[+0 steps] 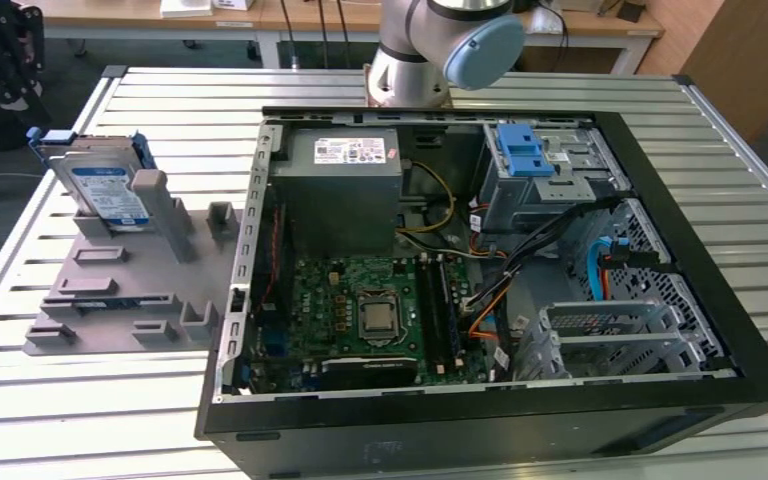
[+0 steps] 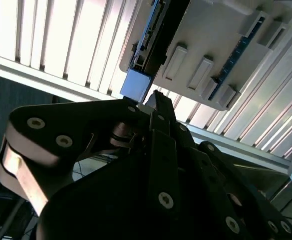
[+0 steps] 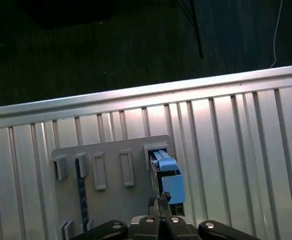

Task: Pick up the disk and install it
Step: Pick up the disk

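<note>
Silver rectangular disk (image 1: 104, 190) with blue rails stands upright in a grey plastic holder (image 1: 107, 300) beside the open black computer case (image 1: 491, 412). Black gripper (image 3: 159, 202), fingertips together and empty, hangs near the disk's blue end tab.

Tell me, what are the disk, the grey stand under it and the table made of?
Disk: silvery metal body with a glossy blue-and-white label, and blue rails that look plastic. Stand: matte grey, probably plastic, judging by its uniform dull surface. Table: ribbed, shiny silver slats, likely aluminium.
</note>
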`<state>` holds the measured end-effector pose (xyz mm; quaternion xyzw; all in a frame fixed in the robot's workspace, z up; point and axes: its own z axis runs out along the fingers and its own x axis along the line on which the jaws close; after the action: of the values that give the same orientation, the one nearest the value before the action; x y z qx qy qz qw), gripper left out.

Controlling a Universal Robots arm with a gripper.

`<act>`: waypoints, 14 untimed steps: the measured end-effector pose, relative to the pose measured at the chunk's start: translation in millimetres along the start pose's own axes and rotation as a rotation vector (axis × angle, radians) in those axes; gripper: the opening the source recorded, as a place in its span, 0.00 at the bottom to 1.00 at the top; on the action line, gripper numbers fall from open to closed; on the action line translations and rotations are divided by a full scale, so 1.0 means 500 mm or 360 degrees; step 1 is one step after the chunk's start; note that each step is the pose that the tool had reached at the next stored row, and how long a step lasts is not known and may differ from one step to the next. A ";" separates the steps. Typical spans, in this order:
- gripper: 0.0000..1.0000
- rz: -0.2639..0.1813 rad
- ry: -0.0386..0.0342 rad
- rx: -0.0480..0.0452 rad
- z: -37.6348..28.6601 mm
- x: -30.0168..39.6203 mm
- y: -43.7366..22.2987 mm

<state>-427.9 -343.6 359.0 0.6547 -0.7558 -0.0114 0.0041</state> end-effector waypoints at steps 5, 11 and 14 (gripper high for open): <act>0.11 -0.0118 0.0002 0.0001 0.000 0.000 0.000; 0.11 -0.0129 0.0003 0.0001 0.000 0.000 0.000; 0.11 -0.0133 0.0003 0.0001 0.000 0.000 0.000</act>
<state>-427.9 -343.6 358.8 0.6856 -0.7279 -0.0108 0.0041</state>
